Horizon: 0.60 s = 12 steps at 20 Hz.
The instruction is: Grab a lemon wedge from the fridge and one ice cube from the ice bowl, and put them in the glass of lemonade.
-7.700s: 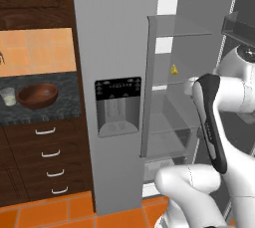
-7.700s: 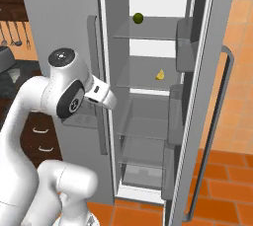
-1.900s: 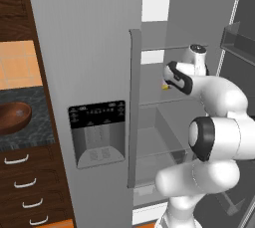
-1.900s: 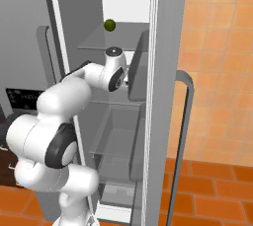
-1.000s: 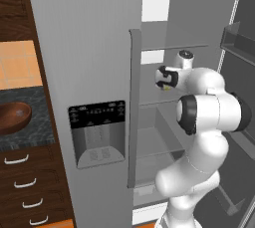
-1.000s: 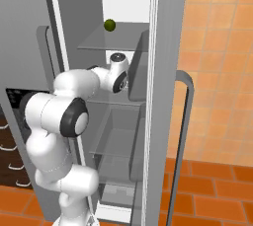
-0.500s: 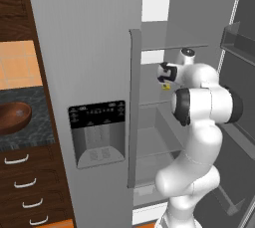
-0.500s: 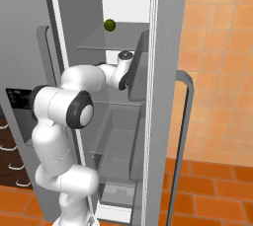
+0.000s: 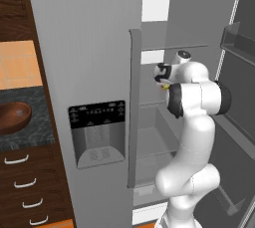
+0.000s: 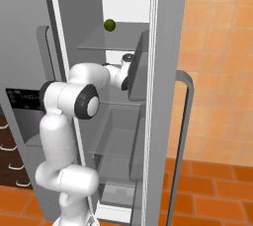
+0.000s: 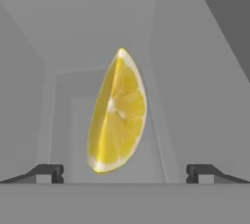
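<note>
My gripper [image 11: 124, 173] is fully spread and holds nothing. It is reached into the open right compartment of the fridge [image 9: 89, 48], at the level of a middle shelf.

Position of the wedge [image 11: 117, 113]:
- In the hand view it lies straight ahead of my gripper, centred between the two fingertips [image 11: 49, 171] and apart from both.
- Its lower tip sits just above the line joining the fingertips, so it has not yet entered the gap.
- In the left base view a small yellow speck [image 9: 166, 86] shows just below my gripper [image 9: 160, 73], against the fridge interior.

Long axis: in the hand view the wedge stands on end, its length running from bottom to top of the view with a slight lean. That axis is crosswise to the line between the fingertips. The closing stroke would therefore fall across the narrow width of the wedge, which I judge favourable.

Step in hand: final approach to the wedge. I judge that the coming move needs a straight advance along the gripper's own line, with no sideways correction, before closing.

The bowl [image 9: 12, 117] rests on the bench [image 9: 30, 137] left of the fridge, well apart.
</note>
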Available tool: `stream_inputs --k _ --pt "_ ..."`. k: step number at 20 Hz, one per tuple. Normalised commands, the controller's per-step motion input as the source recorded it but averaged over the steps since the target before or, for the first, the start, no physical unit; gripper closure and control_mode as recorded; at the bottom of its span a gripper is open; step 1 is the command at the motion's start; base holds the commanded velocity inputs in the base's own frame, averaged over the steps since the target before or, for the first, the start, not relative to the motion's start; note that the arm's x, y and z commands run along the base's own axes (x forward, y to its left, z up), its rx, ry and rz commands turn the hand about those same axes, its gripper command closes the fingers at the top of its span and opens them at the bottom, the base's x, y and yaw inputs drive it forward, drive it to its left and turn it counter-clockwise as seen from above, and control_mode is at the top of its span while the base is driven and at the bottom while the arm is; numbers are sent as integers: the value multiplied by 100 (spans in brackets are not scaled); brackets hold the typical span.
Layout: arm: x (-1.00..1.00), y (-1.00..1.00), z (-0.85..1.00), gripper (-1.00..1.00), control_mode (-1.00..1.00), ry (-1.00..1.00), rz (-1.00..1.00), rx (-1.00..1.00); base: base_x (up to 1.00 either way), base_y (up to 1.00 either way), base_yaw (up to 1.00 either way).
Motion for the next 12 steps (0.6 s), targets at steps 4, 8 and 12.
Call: stream_inputs --k 4,8,12 --pt "51 0 -9 -100 -100 0 9 0 0 0 0" --pt "33 0 0 -100 -100 0 5 0 0 0 0" --pt "44 0 -14 -100 -100 1 1 0 0 0 0"
